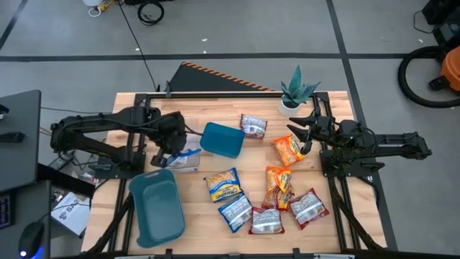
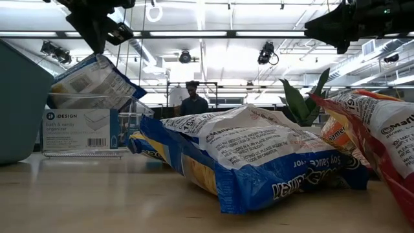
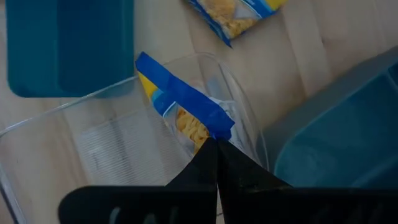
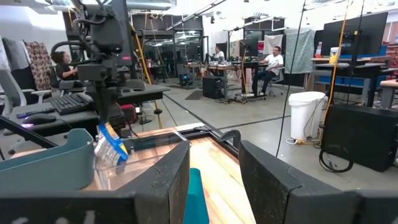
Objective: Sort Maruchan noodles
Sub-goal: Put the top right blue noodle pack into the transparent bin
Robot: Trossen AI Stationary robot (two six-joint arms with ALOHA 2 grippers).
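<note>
Crinkly yellow-and-blue packet [image 3: 186,112] in left tool [image 3: 216,146], over clear container [image 3: 93,149].

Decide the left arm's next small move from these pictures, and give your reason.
Probably open the fingers and release. The left gripper is shut on a yellow-and-blue packet that hangs inside the clear container, so letting go should drop it in. The right gripper waits open by the plant.

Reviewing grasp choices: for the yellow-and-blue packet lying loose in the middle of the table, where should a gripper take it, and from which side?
The yellow-and-blue packet lies flat and puffy, so probably a top-down pinch on a crimped end seam, which is thin. Its edge toward the teal bin looks clear; the opposite end sits close to another packet. The left gripper is shut on a packet over the clear container.
</note>
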